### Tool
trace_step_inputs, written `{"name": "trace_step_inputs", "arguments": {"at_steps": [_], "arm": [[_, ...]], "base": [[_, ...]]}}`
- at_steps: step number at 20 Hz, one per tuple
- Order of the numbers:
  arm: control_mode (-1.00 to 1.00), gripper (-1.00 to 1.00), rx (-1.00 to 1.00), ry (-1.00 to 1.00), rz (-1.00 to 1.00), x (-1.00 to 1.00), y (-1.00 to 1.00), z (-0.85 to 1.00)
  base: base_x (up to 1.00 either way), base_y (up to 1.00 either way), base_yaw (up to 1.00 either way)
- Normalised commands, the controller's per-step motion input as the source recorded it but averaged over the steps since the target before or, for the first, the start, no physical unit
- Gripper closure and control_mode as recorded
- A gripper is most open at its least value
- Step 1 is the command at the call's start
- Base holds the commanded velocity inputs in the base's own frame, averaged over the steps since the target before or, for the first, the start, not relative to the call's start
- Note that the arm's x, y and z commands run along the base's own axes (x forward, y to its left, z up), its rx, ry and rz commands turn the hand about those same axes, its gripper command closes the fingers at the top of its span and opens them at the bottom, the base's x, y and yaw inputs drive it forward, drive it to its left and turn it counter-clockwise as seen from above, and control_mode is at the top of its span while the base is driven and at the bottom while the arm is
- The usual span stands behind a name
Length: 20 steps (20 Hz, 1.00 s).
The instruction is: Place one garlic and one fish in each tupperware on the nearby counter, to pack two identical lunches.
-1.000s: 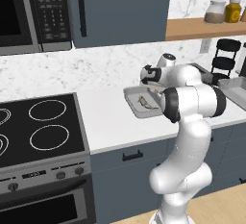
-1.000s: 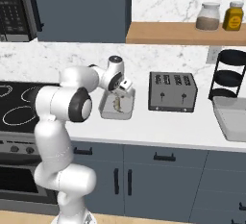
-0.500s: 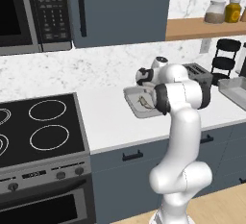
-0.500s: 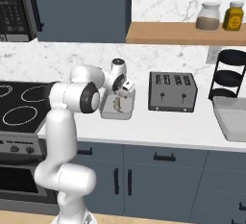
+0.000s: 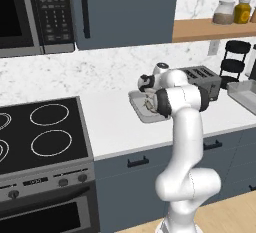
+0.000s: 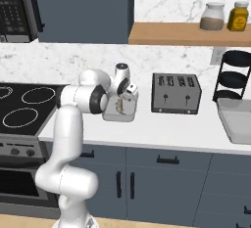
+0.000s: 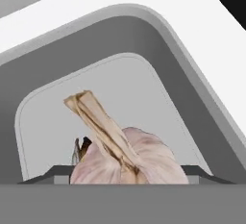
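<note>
A pale pinkish garlic bulb (image 7: 126, 158) with a long dry stem sits low inside a light-grey tupperware (image 7: 202, 122), seen close up from the hand view. The bulb lies on or just above the tray floor; contact cannot be confirmed. A small dark sliver just behind the bulb may be part of a fish (image 7: 82, 150), but it is too hidden to be sure. In the left base view, something brownish lies in this same tupperware (image 5: 137, 108), beside the arm's wrist.

This tray rests on the white desk (image 5: 117, 127), between the black stovetop (image 5: 40, 137) and the silver toaster (image 6: 175, 93). A second tupperware (image 6: 236, 124) sits well apart, at the far right of the desk below a black tiered rack (image 6: 234, 75). Its inside looks bare as far as the right base view shows.

Judging from this, the first lunch is at or near completion, with its garlic being delivered now. The second tray likely still needs both a garlic and a fish.

The white arm rises from the floor base, bends sharply at the elbow, and reaches forward and down. The claw (image 6: 119, 105) points into the near tray. Whether its fingers are spread or pinching the garlic cannot be told, since the fingertips are hidden.
</note>
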Motion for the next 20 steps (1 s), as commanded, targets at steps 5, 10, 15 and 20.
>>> {"name": "trace_step_inputs", "arguments": {"at_steps": [5,10,15,20], "arm": [[-1.0,-1.0,0.01,0.03,0.11,0.49,0.0,0.0],[-1.0,-1.0,0.0,0.04,0.01,0.22,0.0,0.01],[-1.0,-1.0,-0.01,0.03,0.06,-0.84,0.0,0.03],[-1.0,-1.0,0.0,0.06,0.1,-1.0,0.3,-0.34]], "base": [[0.0,0.0,0.0],[0.0,0.0,0.0],[0.0,0.0,0.0],[0.0,0.0,0.0]]}}
